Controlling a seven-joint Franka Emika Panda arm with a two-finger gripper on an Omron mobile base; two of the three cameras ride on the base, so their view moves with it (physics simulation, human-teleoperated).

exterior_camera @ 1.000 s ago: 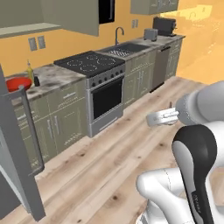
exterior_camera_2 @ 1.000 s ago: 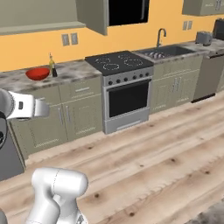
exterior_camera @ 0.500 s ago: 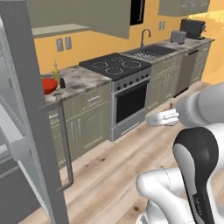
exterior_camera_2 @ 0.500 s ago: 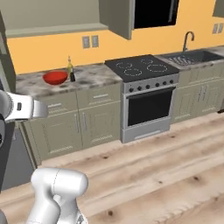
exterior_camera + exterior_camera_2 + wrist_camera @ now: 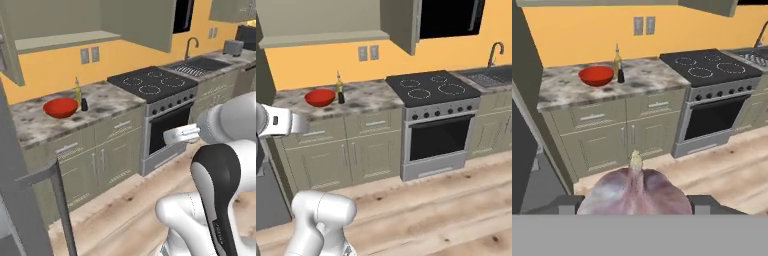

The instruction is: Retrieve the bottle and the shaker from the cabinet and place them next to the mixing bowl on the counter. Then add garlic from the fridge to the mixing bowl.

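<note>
Up close, bulbous purplish garlic (image 5: 634,192)

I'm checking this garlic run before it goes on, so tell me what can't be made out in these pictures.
- Garlic: hand view, its underside is cut off at the picture's bottom.
- Mixing bowl: left base view, its inside is too small to read.
- Shaker: right base view, too small for detail beside the bottle.
</note>
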